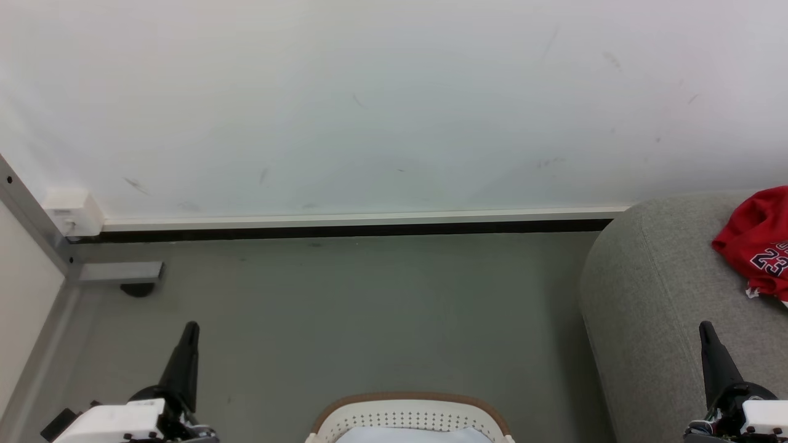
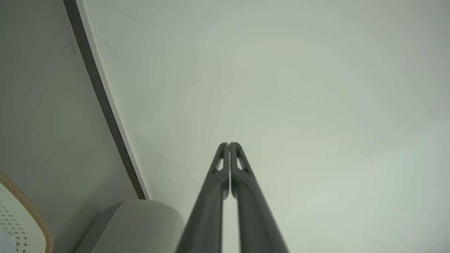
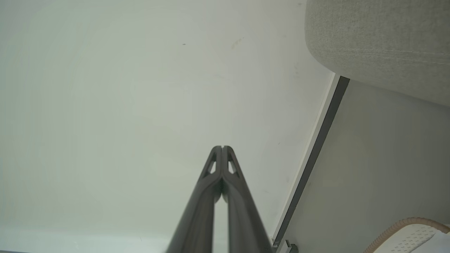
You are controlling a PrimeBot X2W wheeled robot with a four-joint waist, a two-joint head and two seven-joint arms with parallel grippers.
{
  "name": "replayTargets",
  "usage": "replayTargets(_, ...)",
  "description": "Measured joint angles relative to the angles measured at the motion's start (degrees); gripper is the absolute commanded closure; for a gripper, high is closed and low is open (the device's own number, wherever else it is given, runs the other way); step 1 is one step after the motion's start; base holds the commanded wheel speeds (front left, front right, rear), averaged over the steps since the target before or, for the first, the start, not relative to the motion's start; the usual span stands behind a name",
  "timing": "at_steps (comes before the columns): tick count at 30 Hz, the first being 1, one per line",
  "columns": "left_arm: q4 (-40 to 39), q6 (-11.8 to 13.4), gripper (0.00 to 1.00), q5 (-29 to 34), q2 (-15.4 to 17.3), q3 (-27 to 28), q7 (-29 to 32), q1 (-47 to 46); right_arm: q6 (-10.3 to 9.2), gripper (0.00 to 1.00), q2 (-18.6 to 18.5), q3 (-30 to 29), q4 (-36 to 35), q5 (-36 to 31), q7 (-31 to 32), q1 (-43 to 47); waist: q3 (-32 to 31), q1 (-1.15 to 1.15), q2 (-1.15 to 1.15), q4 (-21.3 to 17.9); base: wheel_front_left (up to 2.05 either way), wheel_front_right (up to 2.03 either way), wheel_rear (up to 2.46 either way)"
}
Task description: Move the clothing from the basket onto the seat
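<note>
A red garment (image 1: 757, 243) with a number print lies on the light-grey seat (image 1: 652, 307) at the right edge of the head view. The white basket (image 1: 410, 418) with its brown rim sits on the floor at the bottom centre; what lies inside it is mostly cut off. My left gripper (image 1: 191, 326) is shut at the lower left, empty, pointing up over the floor. My right gripper (image 1: 706, 326) is shut at the lower right, over the seat's front. In the wrist views both grippers (image 2: 229, 144) (image 3: 222, 147) have their tips pressed together and point at the wall.
A white wall (image 1: 369, 104) with a dark baseboard (image 1: 345, 231) runs across the back. A metal frame (image 1: 37, 227) with a bracket and a foot stands at the far left. Grey floor (image 1: 369, 307) lies between the frame, basket and seat.
</note>
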Motion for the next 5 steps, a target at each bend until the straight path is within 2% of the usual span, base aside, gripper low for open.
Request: replayTargets(5, 0.0, 0.0, 1.0, 0.0, 0.0, 0.0, 0.0, 0.0, 0.0, 1.0, -0.04, 0.07, 0.0, 0.09, -0.09, 0.0, 0.0, 0.0, 0.0, 0.0, 0.0, 0.0, 0.0)
